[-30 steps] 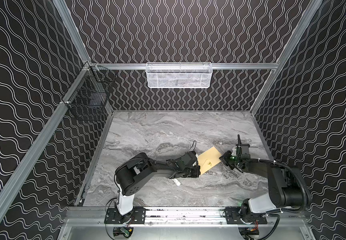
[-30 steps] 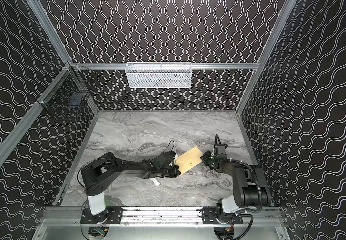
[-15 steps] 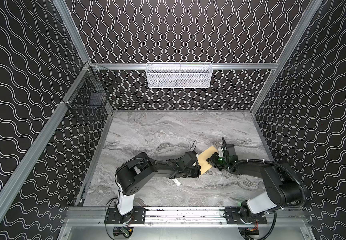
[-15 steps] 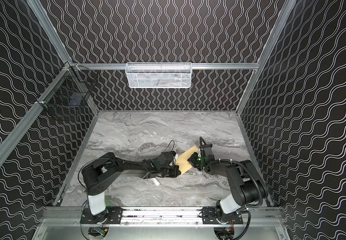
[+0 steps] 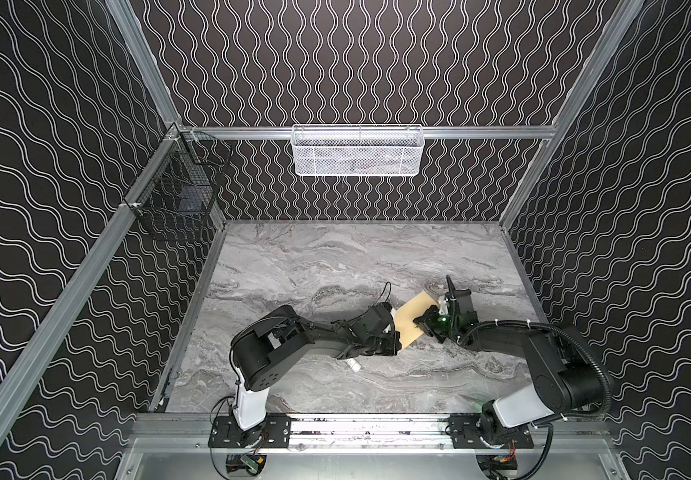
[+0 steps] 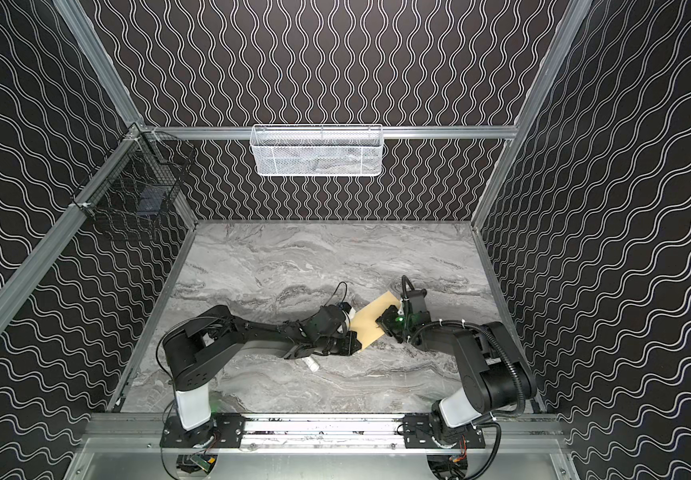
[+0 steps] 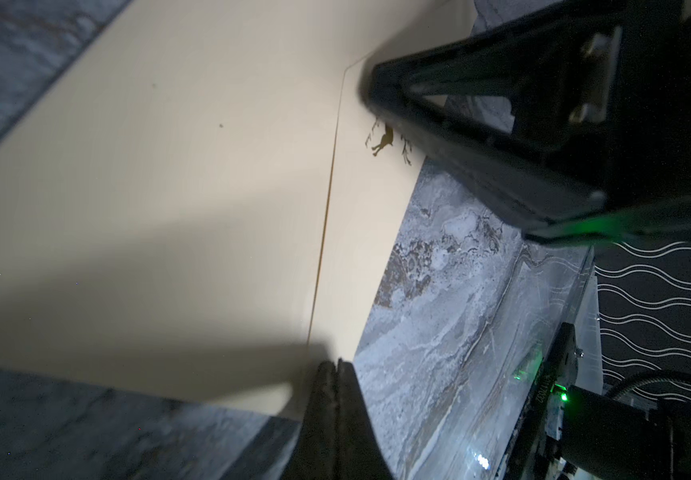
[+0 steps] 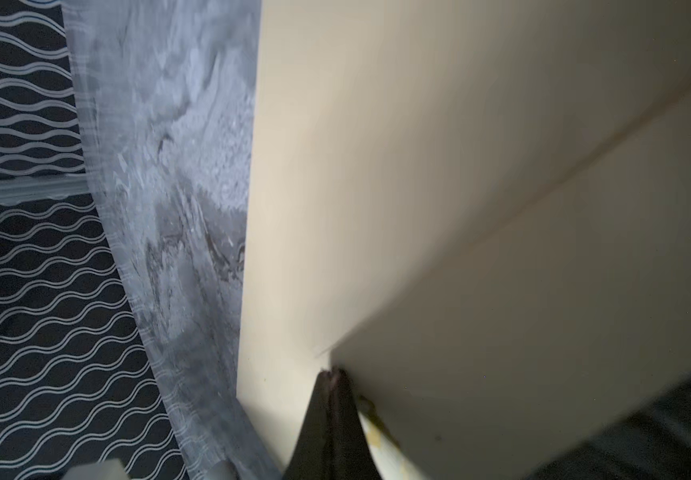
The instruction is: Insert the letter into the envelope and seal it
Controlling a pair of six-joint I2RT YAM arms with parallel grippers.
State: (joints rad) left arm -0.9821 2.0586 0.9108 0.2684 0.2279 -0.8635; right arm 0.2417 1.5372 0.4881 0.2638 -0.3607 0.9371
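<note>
a small white tube [image 5: 354, 365] lies on the marble table [image 5: 335, 257] beneath the left arm. the left gripper [image 5: 394, 345], jaws pressed together, touches the near corner of the envelope [image 5: 409, 319], which lies flat. the right gripper [image 5: 421, 323], jaws likewise together, rests its tip on the flap beside the gold mark [image 7: 383, 141].

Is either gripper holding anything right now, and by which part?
Nothing appears held: the left gripper and right gripper, both shut, only press on the envelope lying flat.

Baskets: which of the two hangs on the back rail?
The white mesh basket; the black wire basket hangs on the left side rail instead.
</note>
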